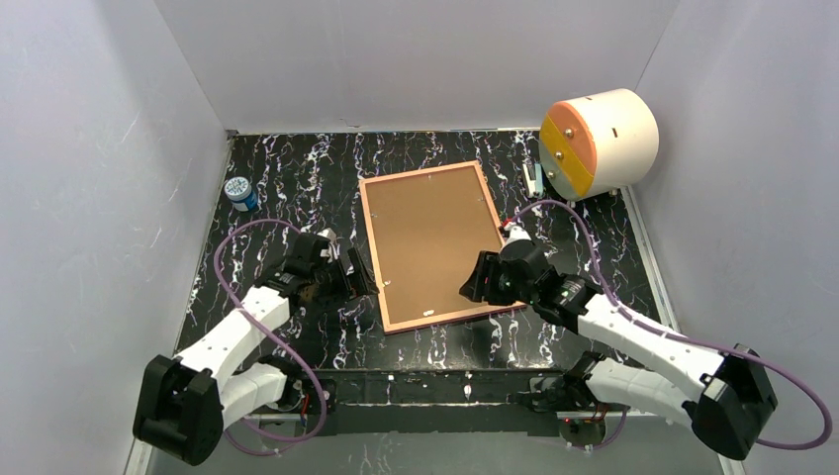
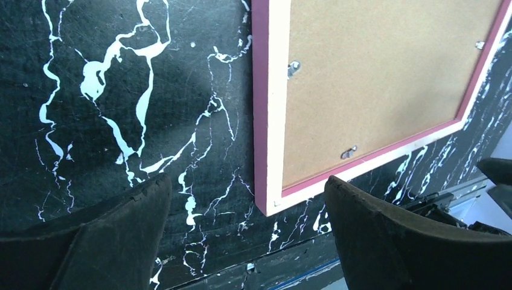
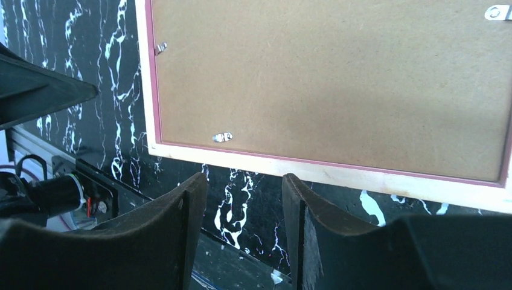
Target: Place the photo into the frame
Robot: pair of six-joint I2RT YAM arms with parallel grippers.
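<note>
The frame lies face down on the black marbled table, wood-brown rim up with a pink inner edge. A flat brown backing board fills it, with small metal tabs along the inner edge. The photo is hidden. My left gripper is open beside the frame's near-left corner; the corner sits just ahead of the wide gap between its fingers, untouched. My right gripper hovers at the frame's near-right edge, its jaws open with only table between them.
A white cylinder with an orange and yellow face stands at the back right, a small white and green object beside it. A small blue and white jar sits at the left edge. White walls enclose the table.
</note>
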